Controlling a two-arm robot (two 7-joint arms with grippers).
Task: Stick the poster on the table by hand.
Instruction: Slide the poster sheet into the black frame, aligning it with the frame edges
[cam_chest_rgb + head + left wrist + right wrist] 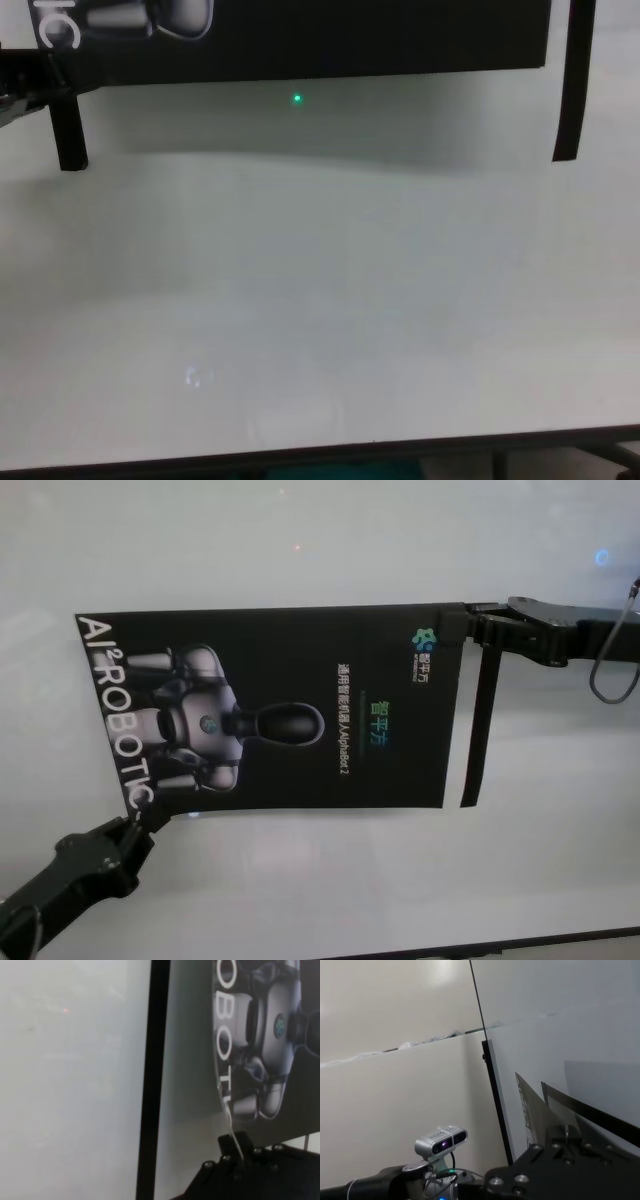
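Left tool point(140, 825) pinches the glossy black rectangular poster point(290, 705) at one corner. Right tool point(475, 620) clamps the opposite corner. Smooth white worktop point(330, 880) lies below.

Robot lab or test bay: plain white table point(300, 880), bare pale walls point(395, 1110), mounted sensor camera point(441, 1142).

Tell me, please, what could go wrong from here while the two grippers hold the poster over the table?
The left gripper pinches only the poster's near-left corner and the right gripper only the far-right corner, so a slip at either could let the sheet sag or skew. A black strip lies flat on the table below the right gripper; the poster might fold or stick to the table in the wrong place.
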